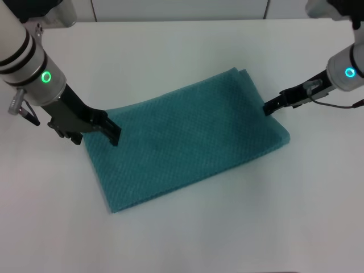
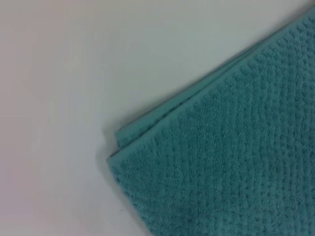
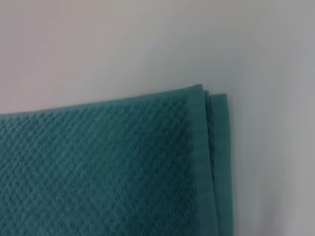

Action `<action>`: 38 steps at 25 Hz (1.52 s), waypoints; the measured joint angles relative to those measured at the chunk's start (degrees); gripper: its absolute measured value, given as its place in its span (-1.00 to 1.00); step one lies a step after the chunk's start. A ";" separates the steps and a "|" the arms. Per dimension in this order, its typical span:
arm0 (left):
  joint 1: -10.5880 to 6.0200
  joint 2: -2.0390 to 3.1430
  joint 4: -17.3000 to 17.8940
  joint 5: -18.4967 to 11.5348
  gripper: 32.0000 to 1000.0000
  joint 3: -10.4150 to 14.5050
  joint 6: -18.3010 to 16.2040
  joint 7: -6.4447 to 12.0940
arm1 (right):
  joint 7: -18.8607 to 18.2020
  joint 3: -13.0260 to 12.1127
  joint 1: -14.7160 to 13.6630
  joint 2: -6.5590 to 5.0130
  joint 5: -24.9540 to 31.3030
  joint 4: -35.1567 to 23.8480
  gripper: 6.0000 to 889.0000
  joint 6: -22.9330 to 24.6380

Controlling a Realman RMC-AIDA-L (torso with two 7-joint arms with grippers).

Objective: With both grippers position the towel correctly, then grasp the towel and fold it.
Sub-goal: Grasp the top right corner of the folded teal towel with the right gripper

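The teal waffle-weave towel (image 1: pixel 187 139) lies flat on the white table, folded in layers and set at a slant. My left gripper (image 1: pixel 112 135) rests at the towel's left short edge, over the cloth. At the right short edge my right gripper (image 1: pixel 268 107) has its tip touching the border. A layered towel corner (image 2: pixel 147 142) fills the left wrist view. In the right wrist view another corner of the towel (image 3: pixel 197 118) shows doubled edges. Neither wrist view shows fingers.
The white table (image 1: pixel 187 239) spreads around the towel on all sides. A pale wall with panel seams (image 1: pixel 170 8) runs along the back edge.
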 joint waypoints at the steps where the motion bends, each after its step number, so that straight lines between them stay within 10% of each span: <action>1: -0.02 0.00 0.00 0.00 0.78 0.00 -0.01 0.00 | -0.02 0.00 0.01 0.26 -0.01 0.30 0.84 0.76; 11: -0.10 -0.12 0.00 -0.12 0.78 0.00 -0.38 0.03 | -0.39 0.00 0.15 2.14 -0.32 3.29 0.84 6.75; 38: -0.07 -0.22 0.00 -0.22 0.78 0.09 -0.71 0.09 | -0.42 0.00 0.08 2.75 0.00 7.00 0.84 12.44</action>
